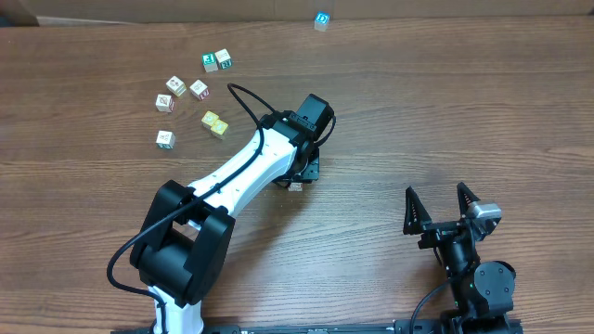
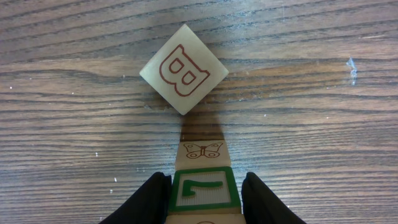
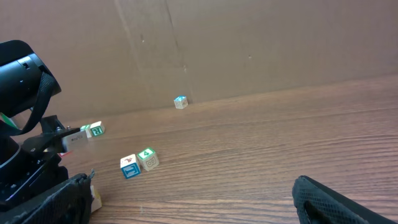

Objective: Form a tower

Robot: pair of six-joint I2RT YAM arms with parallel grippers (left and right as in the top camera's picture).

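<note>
Overhead, my left arm (image 1: 239, 169) hides its own jaws; the wrist camera shows the left gripper (image 2: 204, 198) clamping a green-7 cube (image 2: 203, 186). The arm lies outstretched.

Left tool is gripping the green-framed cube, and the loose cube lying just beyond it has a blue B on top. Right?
Not quite. The letter on the B cube is red, not blue, as the left wrist view shows. The rest holds: the left tool grips the green-framed cube, and the B cube lies loose just beyond it.
</note>
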